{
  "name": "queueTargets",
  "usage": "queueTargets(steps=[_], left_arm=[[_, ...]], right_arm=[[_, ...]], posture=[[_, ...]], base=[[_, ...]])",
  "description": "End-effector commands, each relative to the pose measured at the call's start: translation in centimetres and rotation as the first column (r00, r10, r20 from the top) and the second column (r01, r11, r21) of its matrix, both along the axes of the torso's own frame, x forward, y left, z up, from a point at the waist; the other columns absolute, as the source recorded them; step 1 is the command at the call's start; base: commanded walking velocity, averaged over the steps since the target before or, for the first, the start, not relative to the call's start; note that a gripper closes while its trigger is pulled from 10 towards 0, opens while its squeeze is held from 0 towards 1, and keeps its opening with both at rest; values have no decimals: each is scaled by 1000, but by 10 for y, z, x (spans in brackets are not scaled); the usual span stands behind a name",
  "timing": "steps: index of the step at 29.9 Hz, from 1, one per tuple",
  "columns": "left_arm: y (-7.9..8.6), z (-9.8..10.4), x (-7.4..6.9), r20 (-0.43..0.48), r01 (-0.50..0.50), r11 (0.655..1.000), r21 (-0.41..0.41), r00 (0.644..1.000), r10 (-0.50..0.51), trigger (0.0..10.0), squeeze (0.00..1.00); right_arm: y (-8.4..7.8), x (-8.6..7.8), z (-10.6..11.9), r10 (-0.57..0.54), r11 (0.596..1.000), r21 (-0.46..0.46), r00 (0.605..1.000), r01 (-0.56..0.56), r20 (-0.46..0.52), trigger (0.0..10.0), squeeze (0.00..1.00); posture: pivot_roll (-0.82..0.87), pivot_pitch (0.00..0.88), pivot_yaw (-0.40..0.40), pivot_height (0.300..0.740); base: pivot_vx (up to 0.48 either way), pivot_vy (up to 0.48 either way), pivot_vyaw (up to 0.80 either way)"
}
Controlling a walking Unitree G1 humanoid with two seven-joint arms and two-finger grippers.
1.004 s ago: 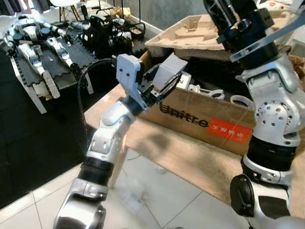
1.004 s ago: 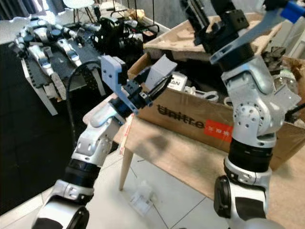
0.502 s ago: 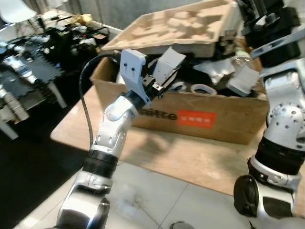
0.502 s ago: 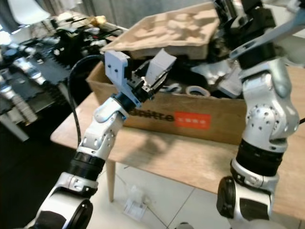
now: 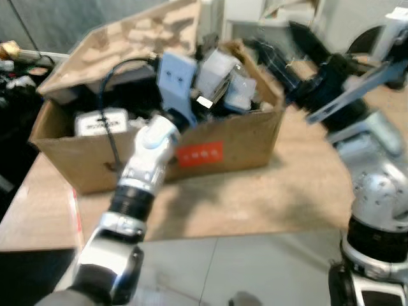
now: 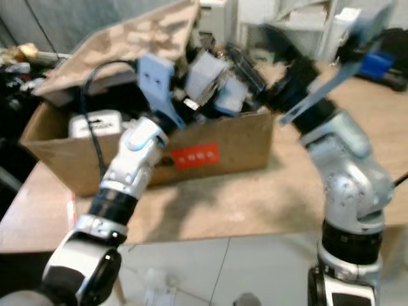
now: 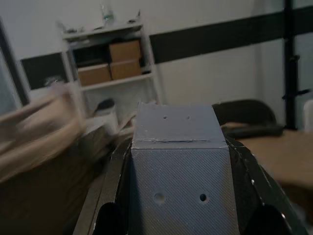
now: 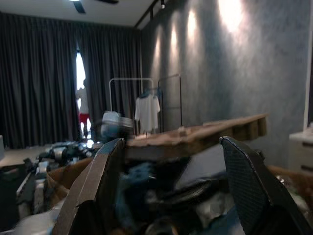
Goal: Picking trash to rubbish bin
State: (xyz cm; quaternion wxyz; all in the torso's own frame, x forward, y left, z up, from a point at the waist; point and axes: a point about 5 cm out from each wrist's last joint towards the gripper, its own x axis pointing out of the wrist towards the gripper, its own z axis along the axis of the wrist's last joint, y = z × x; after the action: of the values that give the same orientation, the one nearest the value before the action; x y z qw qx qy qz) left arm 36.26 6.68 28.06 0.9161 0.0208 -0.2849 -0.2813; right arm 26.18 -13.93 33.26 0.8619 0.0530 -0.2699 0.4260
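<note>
My left gripper (image 5: 210, 80) is raised over a brown cardboard box (image 5: 242, 140) and is shut on a grey rectangular block (image 5: 217, 65). In the left wrist view the grey block (image 7: 178, 166) sits squarely between the two black fingers (image 7: 111, 200). The box has a red label and is packed with grey and white parts. My right gripper (image 5: 288, 52) reaches in from the right toward the box's right side. It is open, and in the right wrist view its fingers (image 8: 100, 191) stand wide apart with nothing between them.
A moulded pulp tray (image 5: 121, 38) lies tilted across the box's top at the left. The box stands on a wooden table (image 5: 255, 197), whose front edge drops to a tiled floor (image 5: 223, 268). Shelves with boxes (image 7: 110, 68) stand behind.
The whole view has swung round, so the box now sits left of centre. The left gripper still holds the block over the box. The right gripper now points lower, at the box's right side.
</note>
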Motion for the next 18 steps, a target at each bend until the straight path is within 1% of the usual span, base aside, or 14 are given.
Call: queueTargets(steps=[1,3,4,5,8,9,10,12,13,14,15,16,17,18], left_arm=[[3,1,3,9,-26,999,22,1000,26,10000,0],[13,7,6,48,-97,994,43,994,95,10000,0],[13,7,6,48,-97,994,43,994,95,10000,0],[18,10,7,68,-122,991,49,991,118,10000,0],[25,14,7,75,-90,995,34,993,87,10000,0],[29,16,5,79,-34,999,26,996,32,10000,0],[31,17,0,82,51,998,33,995,-54,10000,0],[31,17,0,82,51,998,33,995,-54,10000,0],[30,15,-7,80,163,986,48,983,-166,10000,0],[30,15,-7,80,163,986,48,983,-166,10000,0],[31,17,-18,77,299,954,26,951,-300,10000,0],[33,21,-28,83,423,906,-2,903,-422,10000,0],[33,21,-28,83,423,906,-2,903,-422,10000,0],[34,23,-36,93,498,867,-19,864,-494,10000,0]], right_arm=[[10,-15,2,91,995,-43,995,-90,44,10000,0],[21,-27,-11,179,978,-113,984,-175,19,10000,0],[21,-27,-11,179,978,-113,984,-175,19,10000,0],[23,-28,-15,186,974,-131,983,-183,9,10000,0],[22,-28,-18,173,975,-139,985,-171,-1,10000,0],[21,-26,-20,161,977,-144,987,-161,-9,10000,0],[20,-26,-21,154,977,-147,988,-154,-15,10000,0],[20,-26,-21,154,977,-147,988,-154,-15,10000,0],[19,-26,-23,154,976,-152,988,-155,-20,10000,0],[19,-26,-23,154,976,-152,988,-155,-20,10000,0],[20,-27,-25,163,974,-156,986,-165,-26,10000,0],[20,-27,-26,173,971,-160,984,-176,-33,10000,0],[20,-27,-26,173,971,-160,984,-176,-33,10000,0],[21,-28,-27,180,970,-162,983,-183,-37,10000,0]], posture=[[-165,81,97,740],[-171,84,102,740],[-171,84,102,740],[-171,84,102,740],[-173,87,107,740],[-173,87,107,740],[-169,91,105,740],[-169,91,105,740],[-164,93,102,740],[-164,93,102,740],[-159,94,99,740],[-155,94,95,740],[-155,94,95,740],[-155,94,95,740]], base=[[0,0,0],[0,0,0],[0,0,0],[0,0,0],[0,0,0],[0,0,0],[0,0,0],[0,0,0],[0,0,0],[0,0,0],[0,0,0],[0,0,0],[0,0,0],[0,0,0]])
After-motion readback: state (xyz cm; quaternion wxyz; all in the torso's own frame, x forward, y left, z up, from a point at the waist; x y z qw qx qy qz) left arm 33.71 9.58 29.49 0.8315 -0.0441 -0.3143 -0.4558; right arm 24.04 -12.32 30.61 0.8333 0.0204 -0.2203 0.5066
